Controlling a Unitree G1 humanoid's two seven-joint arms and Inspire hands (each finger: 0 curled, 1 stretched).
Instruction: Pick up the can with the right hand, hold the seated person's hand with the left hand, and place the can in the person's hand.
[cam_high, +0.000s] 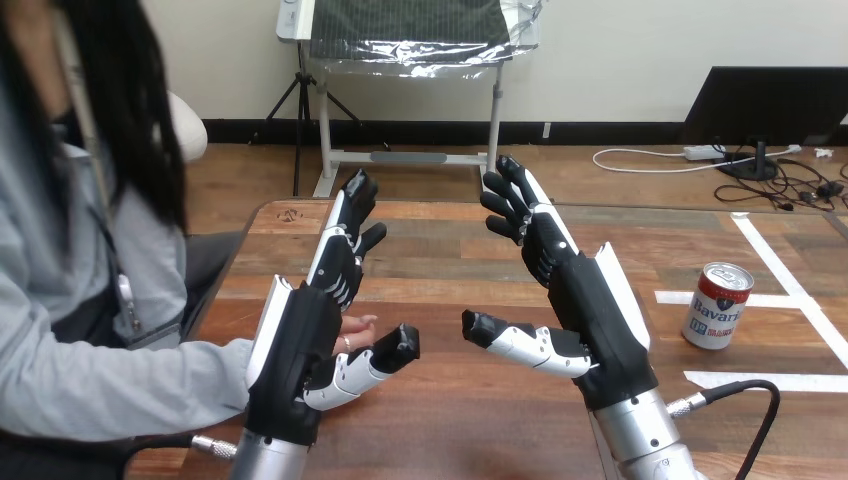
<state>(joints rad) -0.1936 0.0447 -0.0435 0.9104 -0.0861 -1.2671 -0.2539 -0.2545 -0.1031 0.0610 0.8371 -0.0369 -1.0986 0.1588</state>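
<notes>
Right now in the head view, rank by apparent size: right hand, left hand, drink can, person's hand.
Right hand and left hand: alike, both near the camera, unranked.
Drink can.
Person's hand: mostly hidden behind the left hand, so unsure.

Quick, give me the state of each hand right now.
Left hand: open, holding nothing; the person's hand is beside it.
Right hand: open, empty; the can stands apart.

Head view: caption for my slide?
Robot's left hand, beside the person's hand, and right hand open; red-and-white can upright on wooden table.
</notes>
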